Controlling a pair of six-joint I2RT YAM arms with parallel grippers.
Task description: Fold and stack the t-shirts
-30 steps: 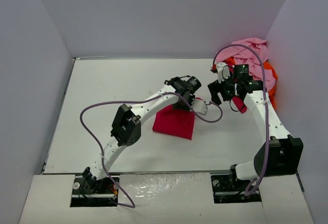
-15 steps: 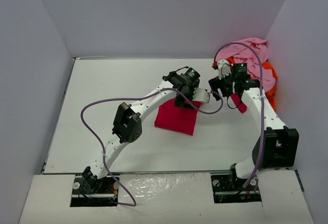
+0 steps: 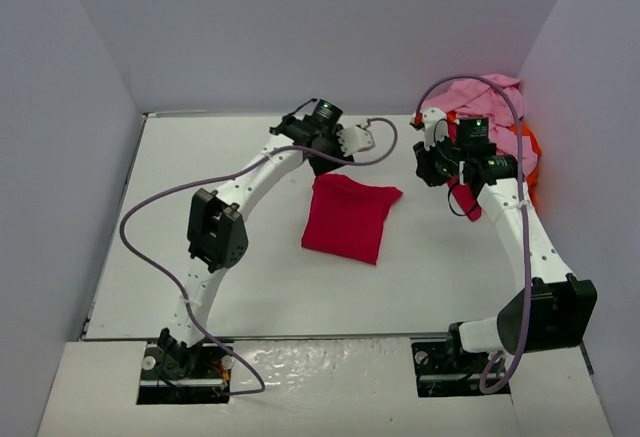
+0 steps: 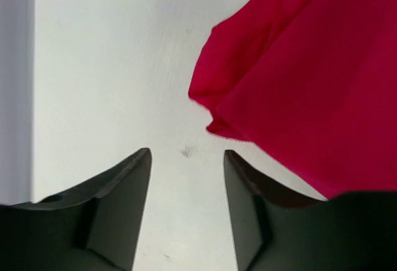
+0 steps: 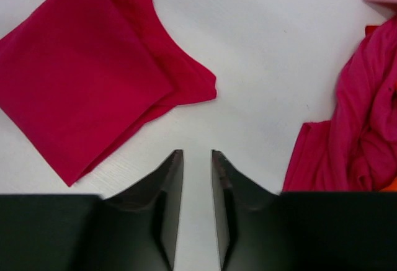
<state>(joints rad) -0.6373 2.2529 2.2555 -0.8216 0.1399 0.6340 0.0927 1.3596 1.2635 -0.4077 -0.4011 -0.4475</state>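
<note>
The crimson-red t-shirt (image 3: 348, 217) lies folded into a rough square mid-table, with a loose corner at its far right. In the left wrist view its edge (image 4: 310, 79) is ahead and to the right. My left gripper (image 3: 355, 139) (image 4: 186, 153) hovers behind it, open, with only bare table between the fingers. My right gripper (image 3: 428, 162) (image 5: 196, 153) hangs between that shirt (image 5: 87, 91) and the pile, its jaws a narrow gap apart and holding nothing. The pile at the back right holds a light pink shirt (image 3: 485, 97), an orange one (image 3: 527, 147) and a dark magenta one (image 5: 360, 128).
Grey walls close in the white table (image 3: 200, 217) on the left, back and right. The left arm's purple cable (image 3: 150, 217) loops over the table's left half. The pile of shirts rests against the right wall.
My left gripper has let go of the crimson shirt, opened and drawn back toward the far left. The right gripper's jaws have narrowed. The shirt now lies flat and uncovered.
</note>
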